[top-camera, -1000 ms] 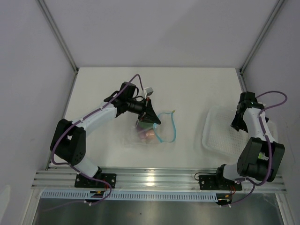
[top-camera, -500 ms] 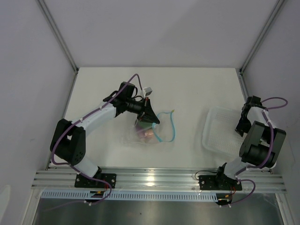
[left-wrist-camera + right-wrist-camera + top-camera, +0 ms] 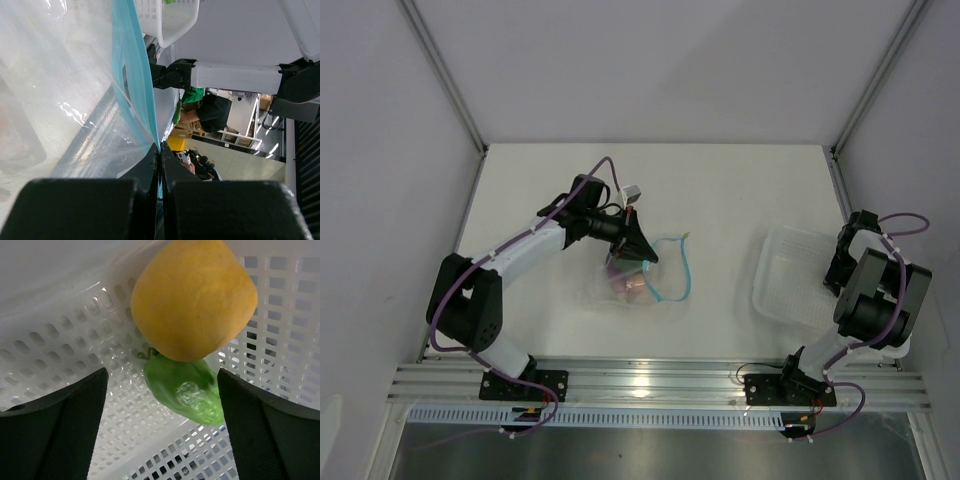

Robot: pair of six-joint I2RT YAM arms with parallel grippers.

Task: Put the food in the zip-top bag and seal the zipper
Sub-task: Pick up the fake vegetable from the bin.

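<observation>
White table [image 3: 740, 190], grey walls, aluminium posts at the far corners; rail along the near edge.

Top view only: bag [image 3: 610, 298] lying mid-left on the table, its zipper [image 3: 689, 278] curling open toward the right. A pinkish piece [image 3: 633, 288] shows through the plastic. Left gripper [image 3: 642, 250] sits at the bag's far mouth edge. Basket [image 3: 785, 290] is at the right, well apart from the bag. Right gripper [image 3: 838, 275] is over the basket's right side.

Left wrist view only: fingers [image 3: 90, 210] pressed together with no gap, the blue zipper strip pinched between the tips; clear bag film hangs to the left of the strip.

Right wrist view only: fingers [image 3: 50, 425] spread wide, gripping nothing. Between them, on the perforated basket floor, are a yellow piece [image 3: 195, 297] and a glossy green piece [image 3: 187, 390], touching, with the yellow one against the basket wall.
</observation>
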